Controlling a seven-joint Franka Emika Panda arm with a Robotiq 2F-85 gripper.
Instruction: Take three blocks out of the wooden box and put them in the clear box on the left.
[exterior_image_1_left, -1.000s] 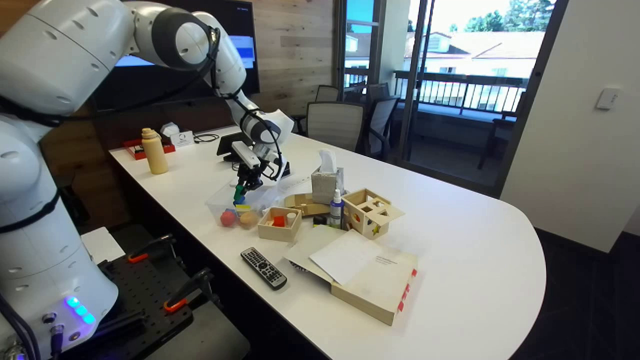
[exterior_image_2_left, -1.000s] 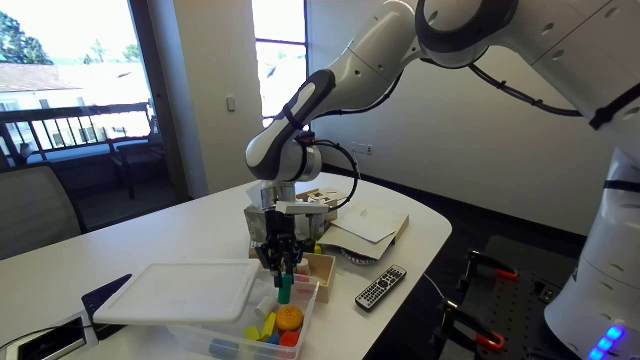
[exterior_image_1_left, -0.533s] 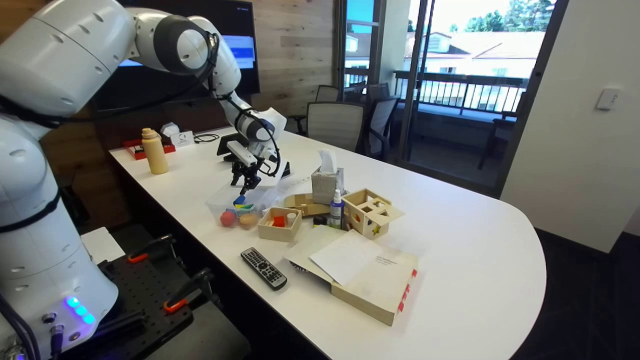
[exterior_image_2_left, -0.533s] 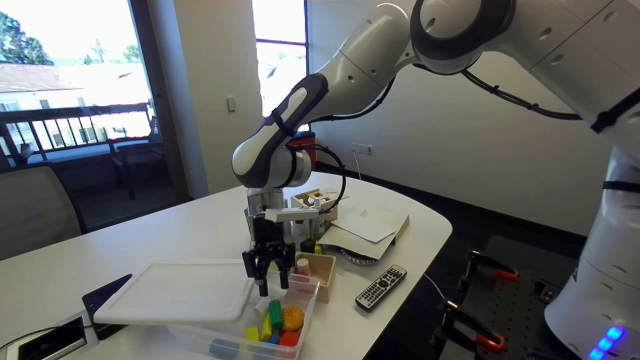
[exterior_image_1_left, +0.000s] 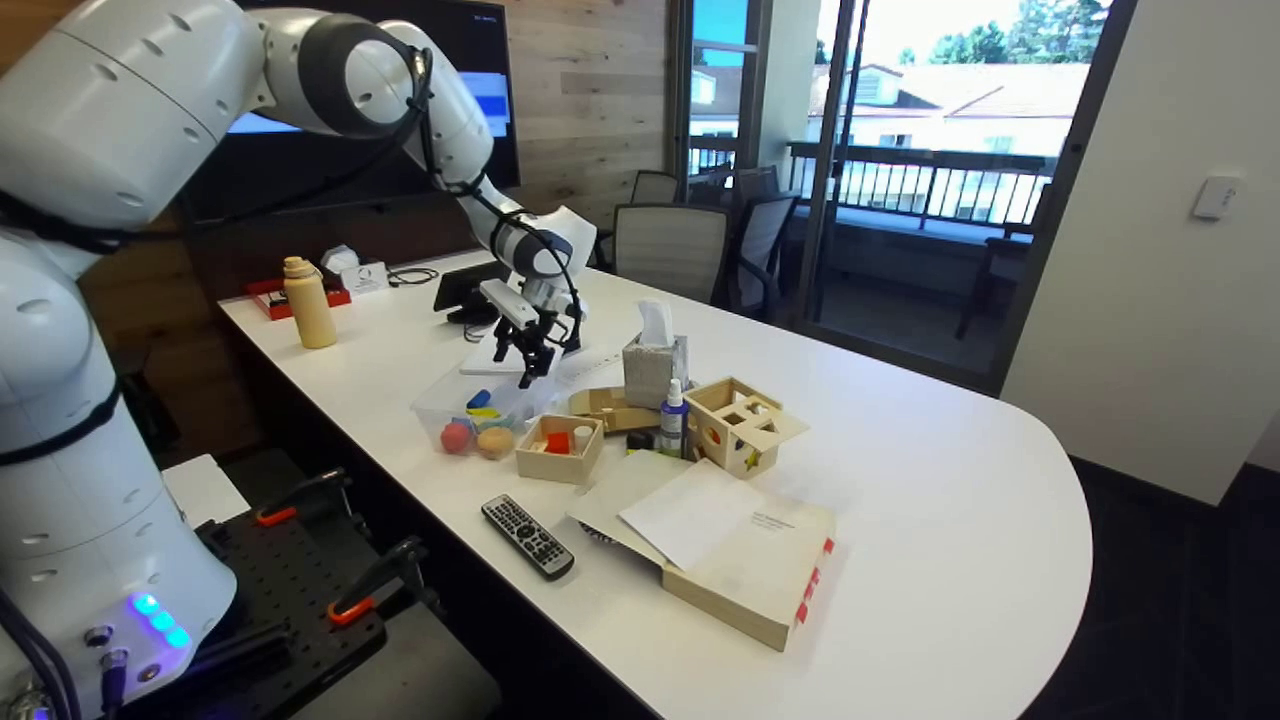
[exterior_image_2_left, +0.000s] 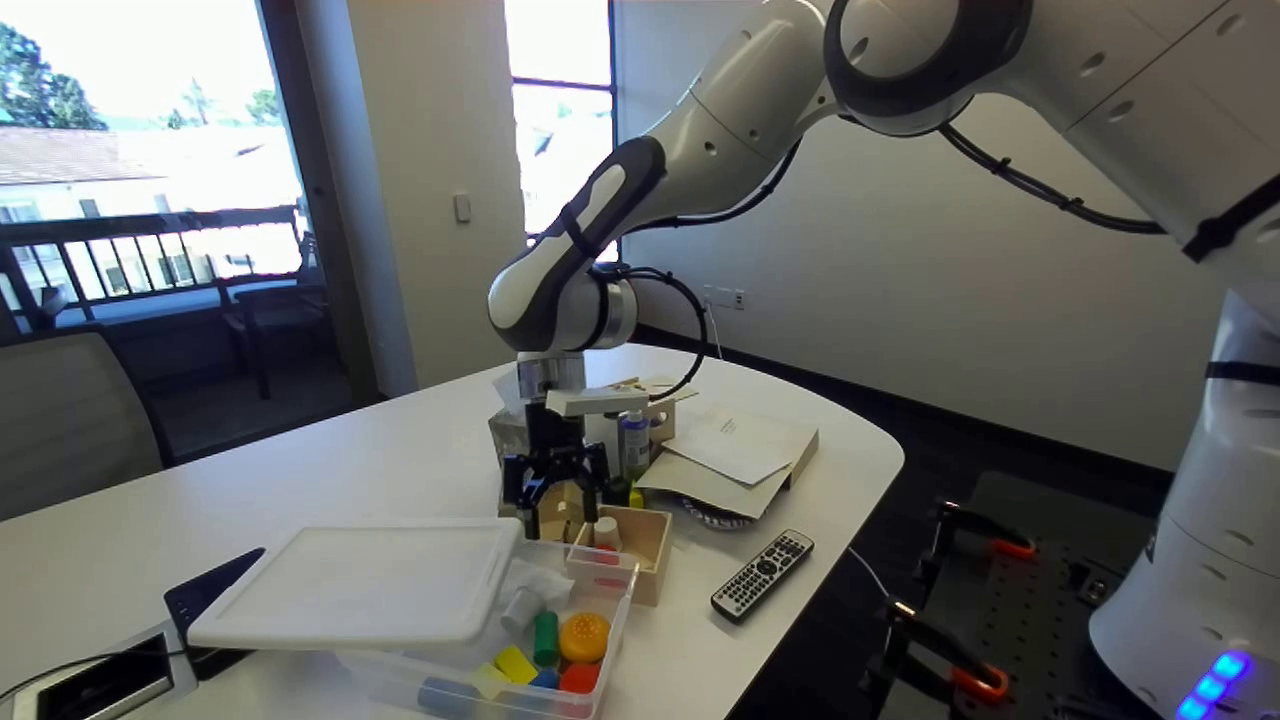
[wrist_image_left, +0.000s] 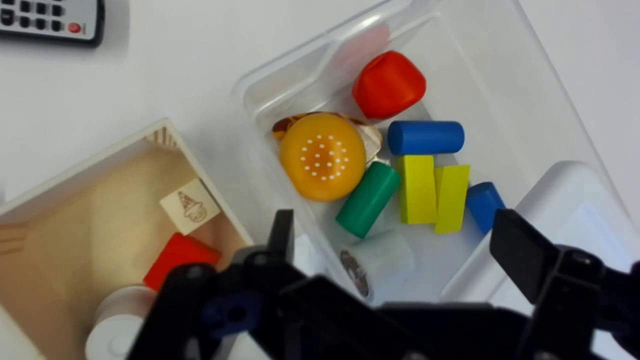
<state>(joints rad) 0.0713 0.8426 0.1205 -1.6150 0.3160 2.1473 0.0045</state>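
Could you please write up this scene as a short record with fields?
Claw: open, holding nothing, touching no block
Wooden box: red block, pale printed block, white cylinder; part hidden by the claw
Clear box: holds, among others, green block, two yellow blocks, two blue blocks, red piece, orange toy bun
White lid: overlaps the clear box in the wrist view
Remote: on the table, apart from both boxes

In an exterior view, we see the gripper (exterior_image_2_left: 560, 515) below the middle of the frame, jaws parted, near the wooden box (exterior_image_2_left: 649, 585). At bottom centre we find a green block (exterior_image_2_left: 546, 638) in the clear box (exterior_image_2_left: 621, 612); lower left, a white lid (exterior_image_2_left: 365, 585) overlaps it.
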